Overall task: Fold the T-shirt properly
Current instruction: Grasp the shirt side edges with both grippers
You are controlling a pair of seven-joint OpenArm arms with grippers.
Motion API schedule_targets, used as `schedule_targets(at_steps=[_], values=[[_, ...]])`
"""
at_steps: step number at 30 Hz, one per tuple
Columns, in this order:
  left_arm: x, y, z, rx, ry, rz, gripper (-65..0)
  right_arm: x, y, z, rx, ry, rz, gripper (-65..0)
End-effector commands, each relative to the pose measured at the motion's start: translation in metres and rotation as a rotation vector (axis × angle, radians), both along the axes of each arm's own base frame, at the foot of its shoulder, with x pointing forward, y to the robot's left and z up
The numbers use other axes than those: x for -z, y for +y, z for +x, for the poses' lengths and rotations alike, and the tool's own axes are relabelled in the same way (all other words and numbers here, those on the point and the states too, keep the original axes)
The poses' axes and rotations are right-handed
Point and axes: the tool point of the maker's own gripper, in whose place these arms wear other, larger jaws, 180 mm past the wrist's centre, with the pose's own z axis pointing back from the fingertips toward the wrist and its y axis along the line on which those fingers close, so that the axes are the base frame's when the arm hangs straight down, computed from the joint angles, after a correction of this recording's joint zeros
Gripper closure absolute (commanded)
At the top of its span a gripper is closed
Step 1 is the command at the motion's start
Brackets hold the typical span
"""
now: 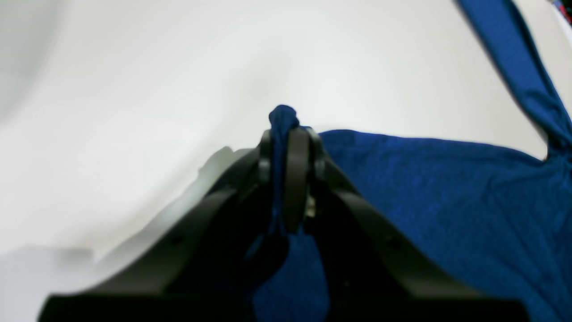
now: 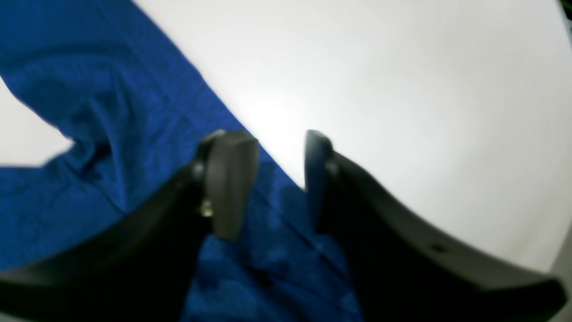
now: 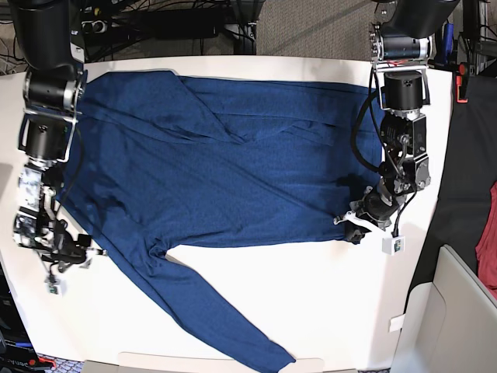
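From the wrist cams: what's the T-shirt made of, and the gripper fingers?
T-shirt: thin soft knit by the look, matte dark blue, faintly heathered; it bunches into a small knot where the left gripper pinches it.
Fingers: matte black, smooth and rigid, probably moulded plastic; blur hides any texture.

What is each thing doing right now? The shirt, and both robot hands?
T-shirt: spread flat on the white table, not folded yet, one long sleeve stretched out toward the near edge.
Left gripper: shut, pinching a bunch of the shirt's edge.
Right gripper: open, jaws apart over the shirt's edge, holding nothing.
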Motion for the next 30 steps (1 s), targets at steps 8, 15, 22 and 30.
schedule_targets(at_steps=[8, 15, 22, 30], values=[[-0.019, 0.002, 0.003, 0.007, -0.058, 0.012, 0.0, -0.006, -0.008, 0.013, 0.009, -0.024, -0.032, -44.5], [-0.011, 0.003, -0.004, 0.006, -0.04, 0.011, 0.0, 0.034, -0.017, -0.002, 0.033, 0.011, -0.016, -43.7], [-0.01, 0.002, -0.004, 0.006, -0.04, 0.01, 0.0, 0.044, -0.016, -0.006, 0.01, 0.032, -0.086, -39.1], [-0.01, 0.002, -0.004, 0.006, -0.04, 0.01, 0.0, 0.047, -0.005, -0.004, -0.007, 0.032, -0.092, -10.8]])
